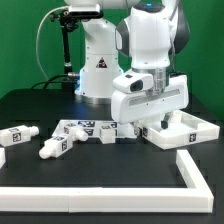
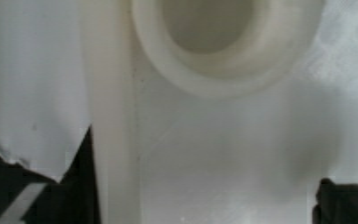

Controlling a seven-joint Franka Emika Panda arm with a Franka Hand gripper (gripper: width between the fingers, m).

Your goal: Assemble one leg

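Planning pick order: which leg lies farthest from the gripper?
The leg at the exterior view's far left, cut by the picture's edge; the others lie nearer the gripper.

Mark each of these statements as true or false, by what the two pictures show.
1. The pincer is low over the large white panel. True.
2. The pincer hangs over the marker board. False: the marker board lies apart from it, toward the exterior view's left.
3. A leg and a second leg lie on the table at the exterior view's left. True.
4. The table top is white. False: the table is black.
5. The wrist view shows a round recess in a white surface. True.
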